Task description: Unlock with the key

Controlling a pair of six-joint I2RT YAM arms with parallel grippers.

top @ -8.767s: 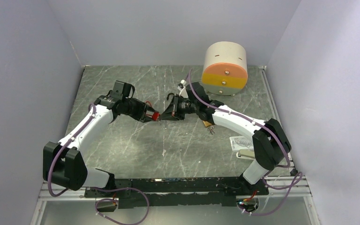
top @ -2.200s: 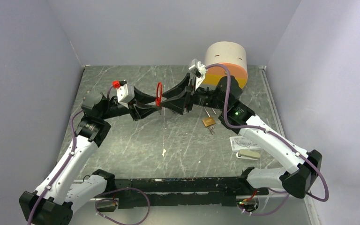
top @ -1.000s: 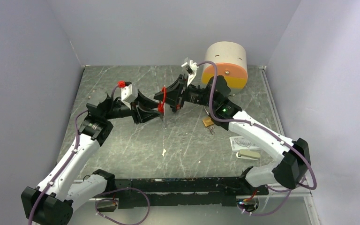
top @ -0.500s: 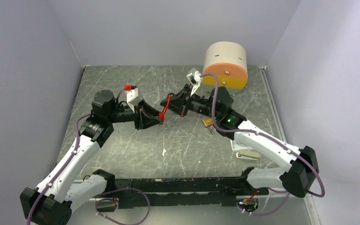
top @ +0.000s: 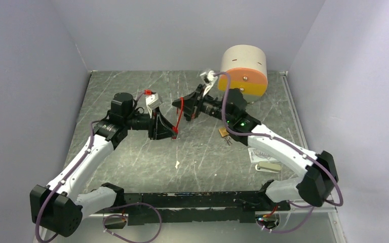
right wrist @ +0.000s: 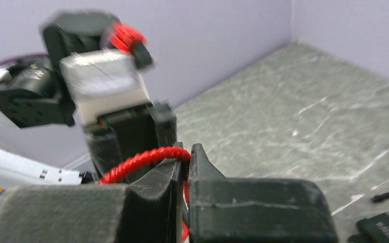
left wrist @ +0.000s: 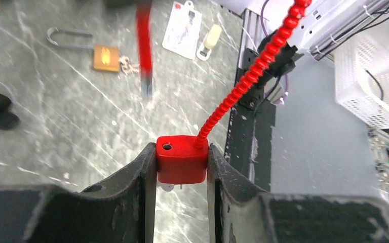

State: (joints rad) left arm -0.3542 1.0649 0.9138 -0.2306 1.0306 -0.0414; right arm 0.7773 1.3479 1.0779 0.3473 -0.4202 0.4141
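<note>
Lock body (left wrist: pixel 181 163), clamped between the left end effector's (top: pixel 171 131) fingers above open mid-worktop (top: pixel 202 157) well clear of the walls, sends its red cable (top: pixel 180 111) steeply up-right into the tightly pinching right end effector (right wrist: pixel 186 153), padlock (top: pixel 225 132) lying right.

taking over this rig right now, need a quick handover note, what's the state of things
Left gripper: shut on the red lock body, held above the table.
Right gripper: shut on the red cable that runs from that body.
Brass padlock and its keys lie on the table beside the right arm; neither gripper touches them.
Done: the red lock hangs between both arms. The cable's free end hangs loose, and the hole in the body looks empty.
Left: no gripper holds a key. I cannot tell whether the brass padlock is open.
</note>
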